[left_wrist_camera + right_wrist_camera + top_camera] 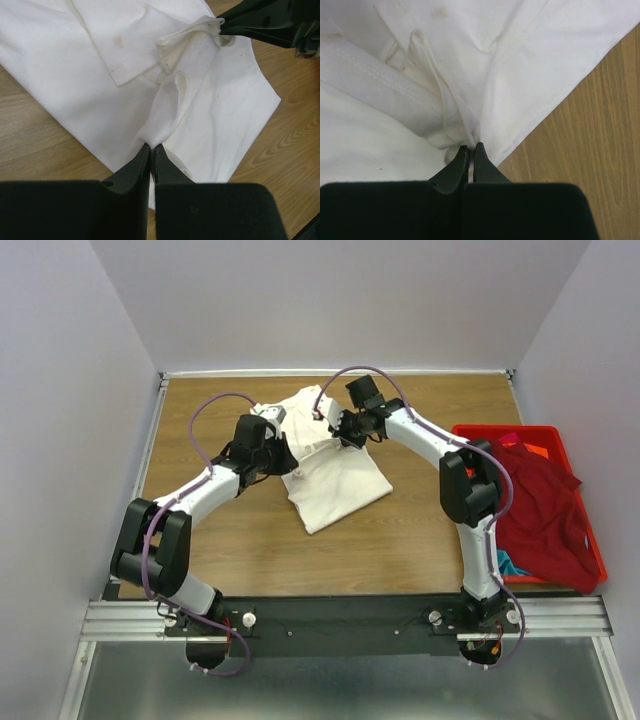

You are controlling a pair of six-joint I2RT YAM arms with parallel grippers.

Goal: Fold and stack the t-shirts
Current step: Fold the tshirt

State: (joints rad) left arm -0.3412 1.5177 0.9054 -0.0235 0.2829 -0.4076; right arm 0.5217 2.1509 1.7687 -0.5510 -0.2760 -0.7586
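Observation:
A cream-white t-shirt [335, 485] lies partly folded in the middle of the table, its far part bunched between both arms. My left gripper [282, 458] is shut on a raised pinch of its cloth [165, 107] at the left side. My right gripper [337, 430] is shut on a fold of the same shirt [455, 107] near the collar band. In the left wrist view the right gripper [222, 26] shows at the top right, pinching the cloth. A dark red t-shirt [540, 510] drapes over the crate at the right, with teal cloth [510, 562] and orange cloth [536, 450] peeking out.
The red plastic crate [590, 530] stands at the table's right edge, next to the right arm's upper link. Bare wooden tabletop [260, 550] lies in front of the white shirt. Pale walls enclose the table on three sides.

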